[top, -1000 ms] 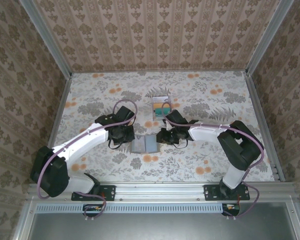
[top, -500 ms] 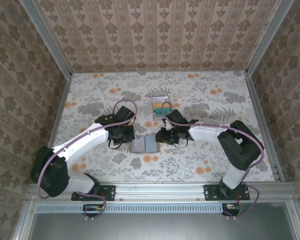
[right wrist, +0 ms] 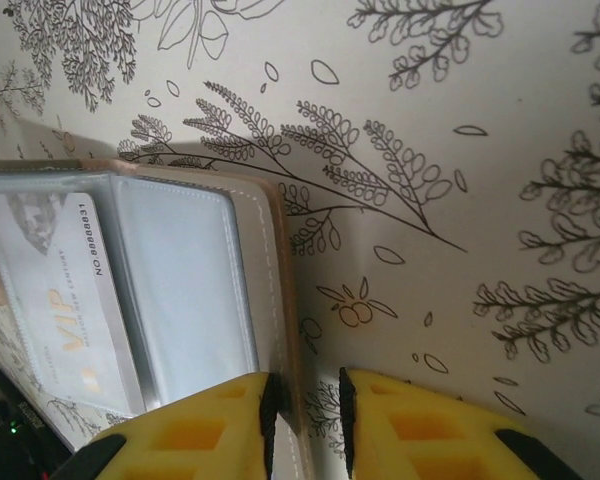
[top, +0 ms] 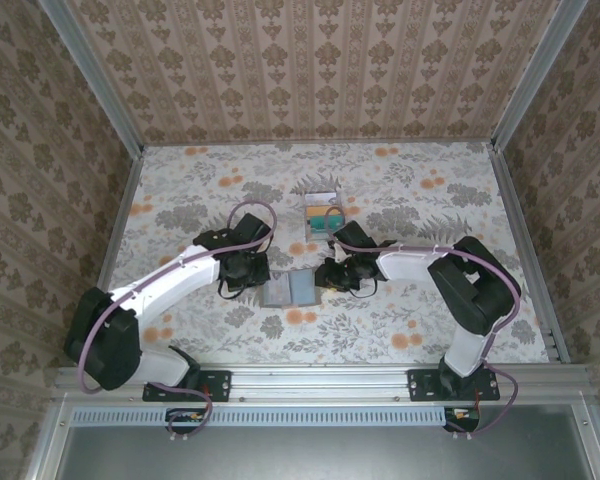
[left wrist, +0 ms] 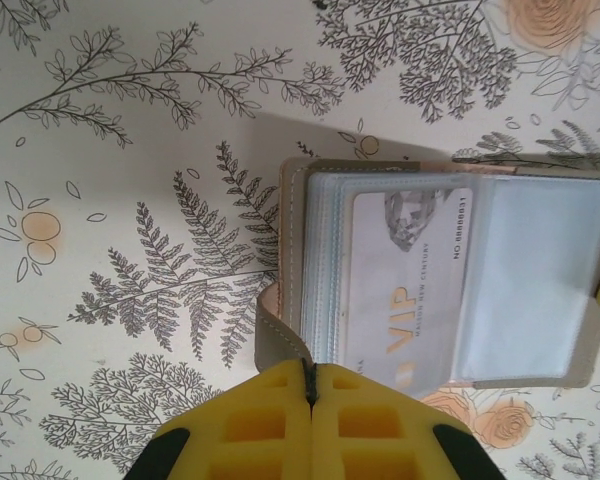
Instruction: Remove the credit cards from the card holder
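One card holder (left wrist: 442, 280) lies open and flat on the floral-print tabletop (top: 430, 200), between two yellow foam-padded grippers. Its olive-grey stitched cover frames glossy clear plastic sleeves. One pale rectangular card (left wrist: 405, 285) with gold "VIP" lettering sits inside a sleeve. The left gripper (left wrist: 310, 372) is shut above the holder's strap. The right gripper (right wrist: 307, 390) is narrowly parted, straddling the cover's edge. One small white-rimmed box (top: 321, 212) sits farther back.

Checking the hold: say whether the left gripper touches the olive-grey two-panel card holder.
Not touching. Left wrist view: left gripper, shut, hovers above the card holder at its edge.
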{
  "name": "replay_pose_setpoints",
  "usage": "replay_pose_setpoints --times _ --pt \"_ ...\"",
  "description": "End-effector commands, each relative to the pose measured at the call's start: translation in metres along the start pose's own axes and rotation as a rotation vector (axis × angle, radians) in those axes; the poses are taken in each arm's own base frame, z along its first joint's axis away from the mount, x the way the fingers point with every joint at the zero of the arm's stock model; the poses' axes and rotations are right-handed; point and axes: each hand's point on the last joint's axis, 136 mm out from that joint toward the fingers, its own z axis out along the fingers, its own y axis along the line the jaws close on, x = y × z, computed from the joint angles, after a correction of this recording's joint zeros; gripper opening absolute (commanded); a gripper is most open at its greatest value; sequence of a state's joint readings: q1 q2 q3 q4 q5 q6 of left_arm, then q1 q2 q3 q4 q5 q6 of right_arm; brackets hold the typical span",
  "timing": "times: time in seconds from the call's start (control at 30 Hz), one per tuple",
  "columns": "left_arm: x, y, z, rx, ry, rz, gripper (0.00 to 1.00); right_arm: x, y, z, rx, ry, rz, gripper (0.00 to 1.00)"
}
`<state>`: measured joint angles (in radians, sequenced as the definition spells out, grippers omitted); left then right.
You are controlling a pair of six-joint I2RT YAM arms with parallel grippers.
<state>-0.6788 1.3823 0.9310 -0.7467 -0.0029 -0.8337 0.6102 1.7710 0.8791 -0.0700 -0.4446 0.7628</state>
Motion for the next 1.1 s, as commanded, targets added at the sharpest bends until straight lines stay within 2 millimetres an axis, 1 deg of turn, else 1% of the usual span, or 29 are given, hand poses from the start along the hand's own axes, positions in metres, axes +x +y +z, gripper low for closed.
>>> replay_pose_setpoints --times 0.0,0.1,0.17,0.23,0.27,0.37,0.5,0.57,0.7,0.8,0.97,1.07 --pt "0.004 0.005 0.005 -0.018 0.018 0.017 0.0 0.003 0.006 0.003 -0.05 0.023 -0.002 0.27" --pt "0.004 0.004 0.005 -0.016 0.019 0.019 0.0 0.003 0.01 0.005 -0.079 0.03 -0.01 0.26" --pt "0.004 0.005 0.005 -0.016 0.019 0.02 0.0 0.003 0.012 0.005 -0.094 0.032 -0.013 0.17" --pt "0.003 0.004 0.006 -0.014 0.016 0.02 0.0 0.002 0.016 0.002 -0.104 0.026 -0.018 0.03" --pt "0.003 0.004 0.006 -0.014 0.017 0.021 0.0 0.0 0.018 0.0 -0.106 0.019 -0.023 0.0" --pt "0.003 0.002 0.008 -0.005 0.017 0.026 0.0 -0.004 0.026 -0.016 -0.094 -0.007 -0.049 0.0" --pt "0.002 -0.005 0.016 0.021 0.025 0.033 0.0 -0.007 0.048 -0.042 -0.07 -0.024 -0.118 0.0" --pt "0.001 -0.011 0.02 0.037 0.032 0.037 0.0 -0.006 0.058 -0.049 -0.062 -0.022 -0.14 0.0" --pt "-0.001 -0.024 0.027 0.062 0.041 0.06 0.0 0.001 0.067 -0.052 0.034 0.009 -0.193 0.0" --pt "-0.001 -0.029 0.03 0.072 0.047 0.072 0.0 0.003 0.07 -0.049 0.048 0.02 -0.198 0.0" --pt "-0.001 -0.031 0.031 0.078 0.048 0.083 0.0 0.003 0.067 -0.05 0.059 0.011 -0.191 0.0" --pt "-0.002 -0.032 0.031 0.077 0.049 0.086 0.0 0.002 0.058 -0.052 0.083 -0.001 -0.18 0.0"
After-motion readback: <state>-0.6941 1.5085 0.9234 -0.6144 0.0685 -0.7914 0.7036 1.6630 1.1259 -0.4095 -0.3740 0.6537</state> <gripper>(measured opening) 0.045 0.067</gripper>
